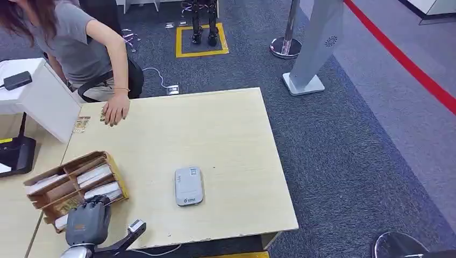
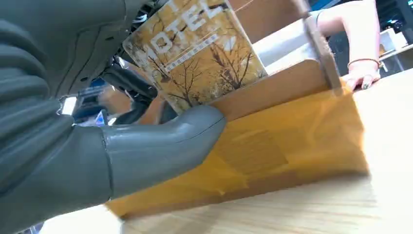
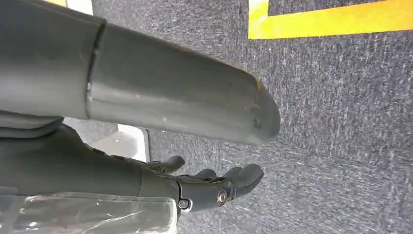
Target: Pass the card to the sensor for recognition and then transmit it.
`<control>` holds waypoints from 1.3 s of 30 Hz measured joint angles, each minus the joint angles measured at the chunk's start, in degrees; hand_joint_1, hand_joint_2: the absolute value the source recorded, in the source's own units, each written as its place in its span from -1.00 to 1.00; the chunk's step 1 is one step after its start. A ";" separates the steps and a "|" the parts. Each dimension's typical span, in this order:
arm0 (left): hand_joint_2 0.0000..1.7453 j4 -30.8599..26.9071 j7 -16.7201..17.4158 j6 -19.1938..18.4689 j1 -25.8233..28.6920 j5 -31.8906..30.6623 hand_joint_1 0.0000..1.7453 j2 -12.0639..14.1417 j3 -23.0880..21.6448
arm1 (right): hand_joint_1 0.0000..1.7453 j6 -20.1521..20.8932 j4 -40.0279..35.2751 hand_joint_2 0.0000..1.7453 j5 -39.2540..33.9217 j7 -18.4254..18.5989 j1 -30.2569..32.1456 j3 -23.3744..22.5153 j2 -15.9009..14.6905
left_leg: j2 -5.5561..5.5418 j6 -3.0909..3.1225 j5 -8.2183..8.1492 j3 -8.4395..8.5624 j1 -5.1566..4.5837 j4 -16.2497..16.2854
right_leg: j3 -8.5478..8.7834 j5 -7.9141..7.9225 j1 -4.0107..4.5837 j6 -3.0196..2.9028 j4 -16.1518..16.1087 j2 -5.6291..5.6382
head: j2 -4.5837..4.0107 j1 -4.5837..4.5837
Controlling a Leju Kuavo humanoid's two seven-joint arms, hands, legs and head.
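A cardboard box (image 1: 121, 186) with several compartments of cards stands at the table's front left. My left hand (image 1: 88, 219) is at its near end. In the left wrist view a yellow-brown card (image 2: 195, 48) printed MOTEL stands behind the box wall (image 2: 292, 131). Dark fingers (image 2: 131, 83) lie behind the card and the thumb (image 2: 160, 146) lies in front at the wall. Whether the card is pinched is unclear. The grey sensor (image 1: 189, 185) lies flat mid-table, to the right of the box. My right hand (image 3: 160, 180) hangs over the carpet with its fingers loosely spread, holding nothing.
A seated person rests a hand (image 1: 115, 110) on the table's far left corner beside loose cards (image 1: 80, 124). A white slanted panel (image 1: 48, 102) stands further left. A grey pillar stand (image 1: 314, 48) and a stanchion base (image 1: 285, 47) are on the carpet beyond the table.
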 joint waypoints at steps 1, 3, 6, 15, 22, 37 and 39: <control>1.00 0.24 0.30 0.13 -0.16 -0.56 1.00 -0.09 -0.15 | -1.00 0.07 0.02 -1.00 0.24 -0.04 -0.04 0.11 0.00 | 0.00 0.00 0.00 0.00 0.00 0.00 | 0.01 0.00 0.00 0.00 0.00 -0.01 | 0.00 0.00; 1.00 0.83 0.96 0.57 -0.65 -1.46 1.00 -0.17 -0.74 | -1.00 0.35 0.09 -1.00 0.46 -0.09 -0.13 0.59 0.00 | -0.02 0.00 0.00 -0.01 0.00 0.00 | 0.01 0.00 0.00 0.00 0.00 -0.02 | 0.00 0.00; 1.00 1.55 2.27 0.92 -1.21 -1.83 1.00 -0.22 -1.90 | -1.00 0.59 0.20 -1.00 0.52 -0.11 -0.34 0.92 0.00 | -0.02 0.00 0.00 -0.01 -0.01 0.00 | 0.02 0.00 0.00 0.00 0.00 -0.01 | 0.00 0.00; 1.00 2.21 3.41 1.25 -1.99 -1.85 1.00 0.15 -4.68 | -1.00 0.63 0.44 -1.00 0.72 0.00 -0.62 1.29 0.02 | -0.02 0.00 0.00 -0.01 -0.01 0.00 | 0.02 0.00 0.00 0.00 0.00 -0.03 | 0.00 0.00; 1.00 2.21 3.41 1.25 -2.40 -1.85 1.00 0.37 -5.18 | -1.00 0.63 0.46 -1.00 0.96 0.11 -0.67 1.31 0.02 | -0.02 0.00 0.00 -0.02 -0.01 0.00 | 0.02 0.00 0.00 0.00 0.00 -0.03 | 0.00 0.00; 1.00 2.14 12.03 3.38 -4.52 -1.94 1.00 4.21 -12.23 | -1.00 0.92 0.46 -1.00 1.22 0.11 -0.75 2.27 0.15 | -0.02 -0.01 0.01 -0.01 0.00 0.00 | -0.01 0.00 0.00 0.00 0.00 -0.01 | 0.00 0.00; 1.00 0.87 16.86 4.09 -5.68 -1.96 1.00 6.74 -15.55 | -1.00 0.92 0.46 -1.00 1.22 0.11 -0.76 2.29 0.15 | -0.02 -0.02 0.01 -0.02 0.00 0.00 | -0.03 0.00 0.00 0.00 0.01 -0.02 | 0.00 0.00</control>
